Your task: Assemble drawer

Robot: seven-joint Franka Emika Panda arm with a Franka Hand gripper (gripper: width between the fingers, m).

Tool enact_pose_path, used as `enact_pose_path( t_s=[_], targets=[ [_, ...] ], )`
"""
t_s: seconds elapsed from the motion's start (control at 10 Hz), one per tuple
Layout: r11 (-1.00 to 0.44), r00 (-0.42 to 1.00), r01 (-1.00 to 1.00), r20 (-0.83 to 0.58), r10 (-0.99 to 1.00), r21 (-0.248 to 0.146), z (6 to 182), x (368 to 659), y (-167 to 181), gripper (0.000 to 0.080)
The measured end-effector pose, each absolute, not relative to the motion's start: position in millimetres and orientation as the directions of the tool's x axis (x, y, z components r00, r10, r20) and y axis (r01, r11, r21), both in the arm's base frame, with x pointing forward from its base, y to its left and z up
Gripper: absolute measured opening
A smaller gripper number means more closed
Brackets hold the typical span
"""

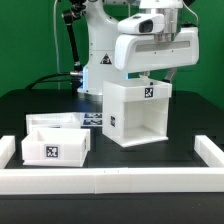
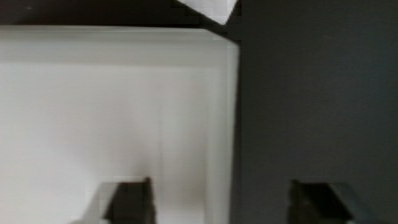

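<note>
The white cube housing (image 1: pixel 138 112) stands open-fronted on the black table at the exterior view's right, with a square tag on its top. One shallow white tray (image 1: pixel 56 143) with a tag on its front lies at the left; a second tray lies just behind it. My gripper (image 1: pixel 160 75) hangs right above the housing's top far edge. In the wrist view the gripper (image 2: pixel 222 203) is open. One finger (image 2: pixel 128 200) is over the white housing surface (image 2: pixel 107 110), the other over the dark table (image 2: pixel 320 100), so they straddle the housing's edge. Nothing is held.
A low white rail (image 1: pixel 110 181) edges the table front and both sides. The marker board (image 1: pixel 96 119) lies flat between trays and housing. The robot base and cables stand behind the housing.
</note>
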State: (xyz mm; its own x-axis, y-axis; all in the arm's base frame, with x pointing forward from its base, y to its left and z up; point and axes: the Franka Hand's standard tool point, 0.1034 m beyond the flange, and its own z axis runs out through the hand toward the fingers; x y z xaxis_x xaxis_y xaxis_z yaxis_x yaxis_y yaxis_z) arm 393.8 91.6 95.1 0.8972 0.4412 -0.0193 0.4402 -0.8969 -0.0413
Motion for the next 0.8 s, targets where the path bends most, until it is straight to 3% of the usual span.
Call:
enact_pose_path(
  t_s=[0.1,0.2,0.4,0.8],
  targets=[
    [-0.897,0.897,0.44,-0.019,0.441,-0.042,95.1,393.9,91.6,0.0207],
    [-0.897,0.897,0.44,-0.02,0.441,-0.042,95.1,393.9,91.6,0.0079],
    [-0.897,0.897,0.44,-0.019,0.441,-0.041,95.3,394.2,91.6,0.0036],
    [-0.897,0.897,0.44,-0.019,0.441,-0.041,95.3,394.2,91.6,0.0036]
  ],
)
